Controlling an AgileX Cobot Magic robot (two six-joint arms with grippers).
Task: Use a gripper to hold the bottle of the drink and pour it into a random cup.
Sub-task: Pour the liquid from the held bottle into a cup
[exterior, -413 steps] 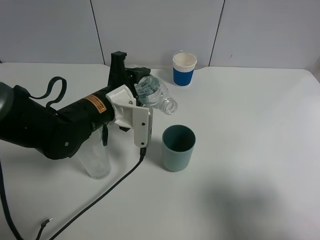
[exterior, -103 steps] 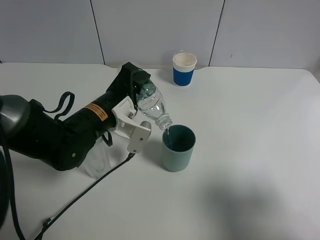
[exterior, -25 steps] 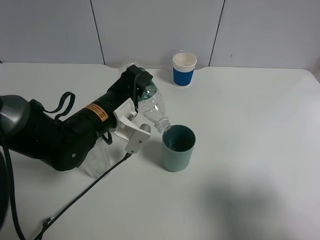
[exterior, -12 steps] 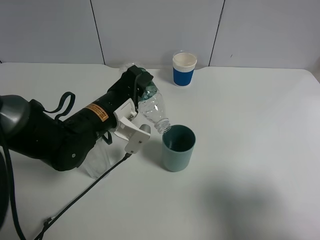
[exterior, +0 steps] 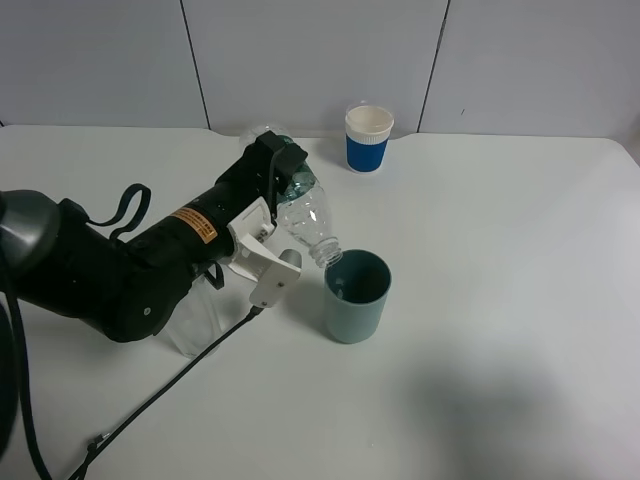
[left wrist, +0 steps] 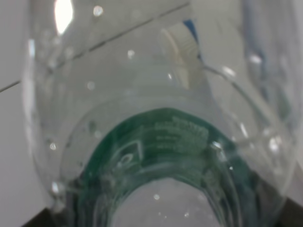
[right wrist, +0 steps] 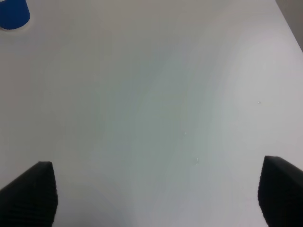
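Observation:
My left gripper (exterior: 279, 200) is shut on the bottle of the drink (exterior: 306, 216), a clear bottle with a dark green label. The bottle is tilted steeply, open neck down, with its mouth at the far-left rim of the teal-green cup (exterior: 356, 298). No stream shows at the mouth. In the left wrist view the bottle (left wrist: 161, 142) fills the picture and the fingers are hidden. My right gripper (right wrist: 158, 196) is open over bare table; it is outside the exterior high view.
A clear tumbler (exterior: 196, 325) stands under the left arm, partly hidden by it. A blue paper cup with a white rim (exterior: 368, 138) stands at the back, also in the right wrist view (right wrist: 13, 12). A black cable (exterior: 170, 385) trails toward the front left.
Over the earlier frames the left gripper tipped the bottle from nearly level to neck down at the cup, and water ran into it. In the last second nothing has visibly moved.

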